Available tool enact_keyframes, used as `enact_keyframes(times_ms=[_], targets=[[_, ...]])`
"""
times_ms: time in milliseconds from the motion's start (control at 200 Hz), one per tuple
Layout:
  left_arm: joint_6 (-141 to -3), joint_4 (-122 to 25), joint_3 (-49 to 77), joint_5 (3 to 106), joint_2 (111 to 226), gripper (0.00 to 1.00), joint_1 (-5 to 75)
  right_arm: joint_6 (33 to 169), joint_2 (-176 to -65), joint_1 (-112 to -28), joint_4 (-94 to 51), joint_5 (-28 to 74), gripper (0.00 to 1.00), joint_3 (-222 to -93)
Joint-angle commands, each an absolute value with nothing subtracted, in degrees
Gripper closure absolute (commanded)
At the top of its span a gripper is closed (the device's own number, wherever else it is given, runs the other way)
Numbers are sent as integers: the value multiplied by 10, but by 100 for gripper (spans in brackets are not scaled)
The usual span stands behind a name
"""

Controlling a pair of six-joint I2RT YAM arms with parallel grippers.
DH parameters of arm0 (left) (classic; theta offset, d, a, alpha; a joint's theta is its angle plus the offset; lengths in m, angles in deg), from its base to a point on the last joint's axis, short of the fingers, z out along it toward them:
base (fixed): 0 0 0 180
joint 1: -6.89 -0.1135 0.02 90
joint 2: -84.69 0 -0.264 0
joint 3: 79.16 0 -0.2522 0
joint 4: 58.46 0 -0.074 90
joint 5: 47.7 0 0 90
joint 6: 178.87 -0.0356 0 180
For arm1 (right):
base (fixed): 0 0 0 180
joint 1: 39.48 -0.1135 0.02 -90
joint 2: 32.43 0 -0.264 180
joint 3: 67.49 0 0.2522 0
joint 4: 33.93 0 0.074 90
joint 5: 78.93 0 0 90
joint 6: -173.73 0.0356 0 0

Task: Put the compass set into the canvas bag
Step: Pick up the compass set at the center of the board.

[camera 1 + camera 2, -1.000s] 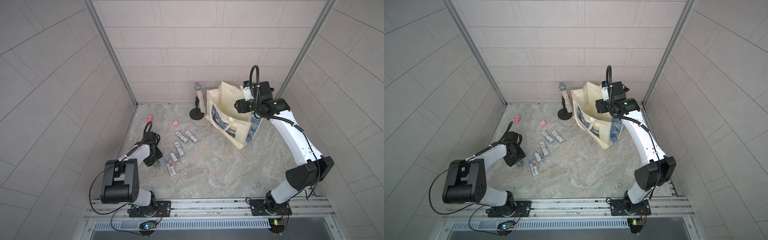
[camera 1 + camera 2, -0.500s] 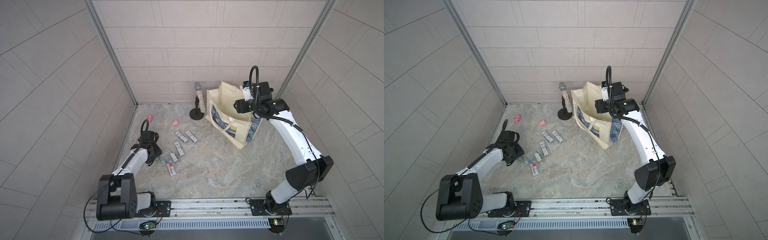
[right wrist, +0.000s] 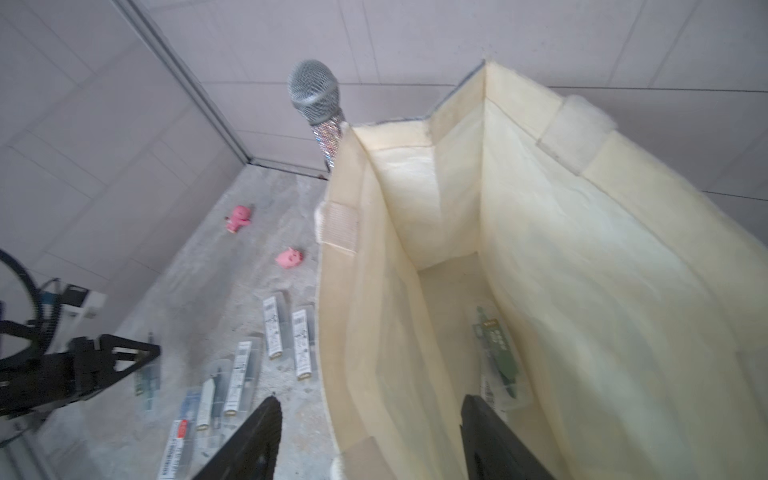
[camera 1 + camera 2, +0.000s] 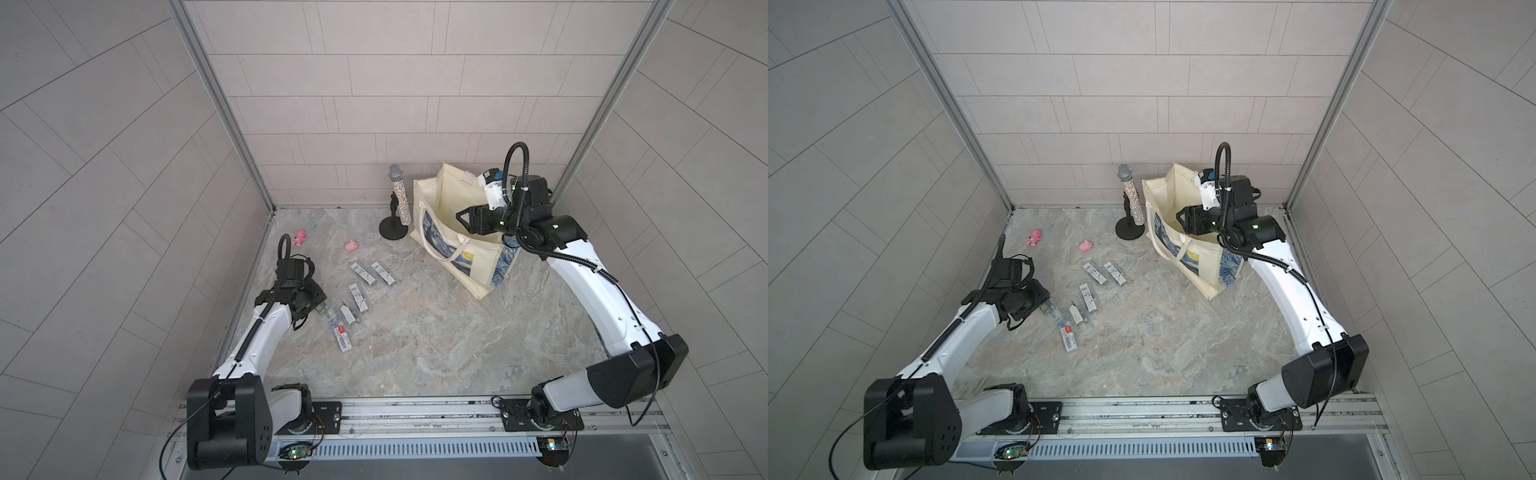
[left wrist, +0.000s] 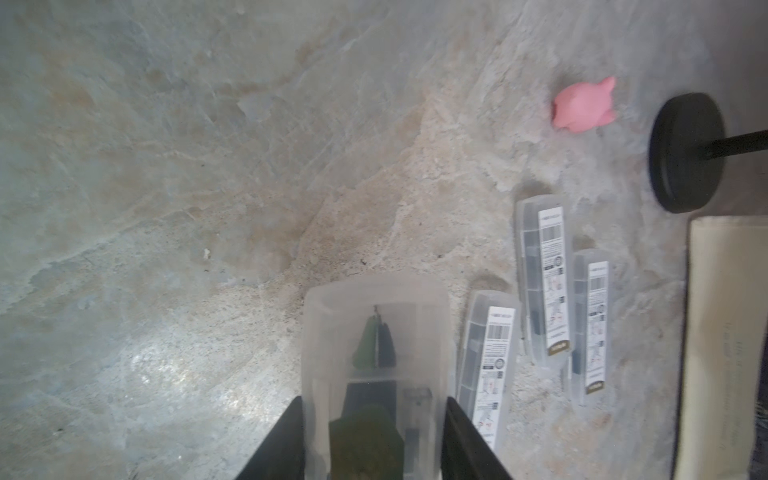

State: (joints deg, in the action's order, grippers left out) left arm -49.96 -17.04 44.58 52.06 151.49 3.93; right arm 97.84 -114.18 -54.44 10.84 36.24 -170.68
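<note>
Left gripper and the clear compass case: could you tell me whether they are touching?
Touching: the left wrist view shows the left gripper closed on the compass case, both fingers against its sides.

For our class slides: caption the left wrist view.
Left gripper shut on a clear compass case, table beneath.

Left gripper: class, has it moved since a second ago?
Yes, slightly. In both top views the left gripper, clamped on a compass set, lies further from the red-labelled case and nearer the pink toy; back or up, cannot tell.
</note>
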Motion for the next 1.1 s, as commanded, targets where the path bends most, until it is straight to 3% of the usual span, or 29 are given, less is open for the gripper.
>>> enact_keyframes(times_ms=[0,320,736,1096], targets=[[-485,-175,411,547,1493,73,44,1035,-1116,-562,25,453,30,-1685],[-454,-190,330,585,1484,75,77,1016,-1107,-645,41,472,30,-1660],[-358,-290,239,603,1508,78,197,1058,-1124,-747,-42,418,32,-1579],[-322,-333,225,612,1523,79,243,1024,-1215,-791,1,377,33,-1664]])
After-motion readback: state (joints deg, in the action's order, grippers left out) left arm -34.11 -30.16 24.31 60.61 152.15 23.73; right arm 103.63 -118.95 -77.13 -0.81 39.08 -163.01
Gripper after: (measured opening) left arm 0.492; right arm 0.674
